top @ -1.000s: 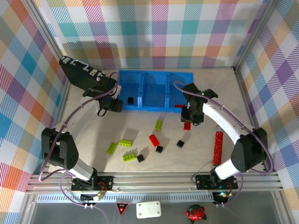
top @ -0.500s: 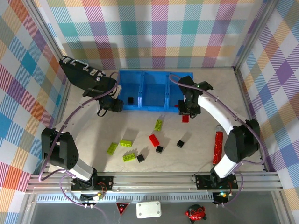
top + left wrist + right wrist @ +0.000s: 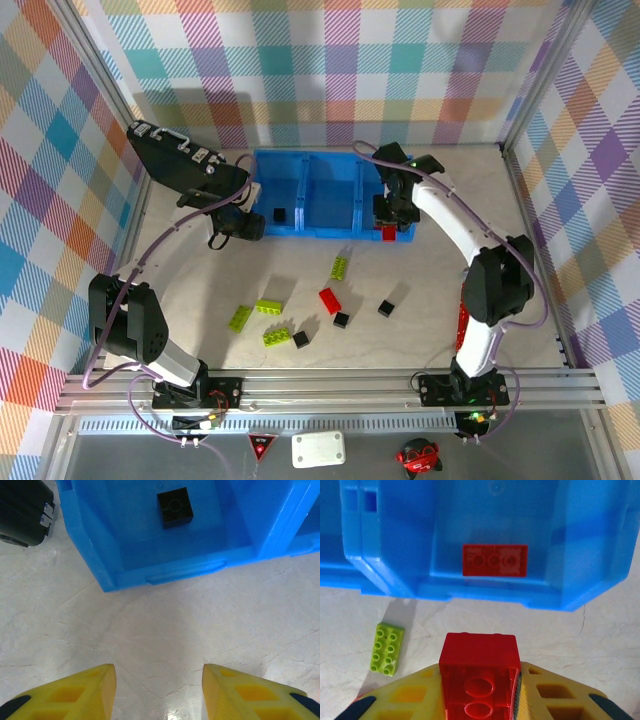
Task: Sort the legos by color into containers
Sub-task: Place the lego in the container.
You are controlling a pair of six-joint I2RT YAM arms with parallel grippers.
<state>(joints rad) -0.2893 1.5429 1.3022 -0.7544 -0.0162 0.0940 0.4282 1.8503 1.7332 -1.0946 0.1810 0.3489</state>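
**A:** Where do we have the red brick (image 3: 479, 652)?

**B:** Clamped in the right gripper (image 3: 480, 682), with the jaws closed on its two sides (hollow underside facing the wrist camera). It sits just short of the blue bin's (image 3: 470, 587) near wall.

**A:** And which way is the goal from there?

**B:** Straight ahead, over that wall, is the bin's right compartment (image 3: 535, 520). A second red brick (image 3: 495, 560) lies there with its long axis along the wall. Ours seems to point its long axis at the bin, crosswise to that one, though we see it foreshortened.

**A:** So we carry it forward, with hardly any sideways shift?

**B:** We think so, and the right arm is plainly the nearer. The left gripper (image 3: 157, 690) hangs before the bin's left compartment (image 3: 150, 540), jaws partly apart and holding nothing. A black cube (image 3: 175, 507) sits inside.
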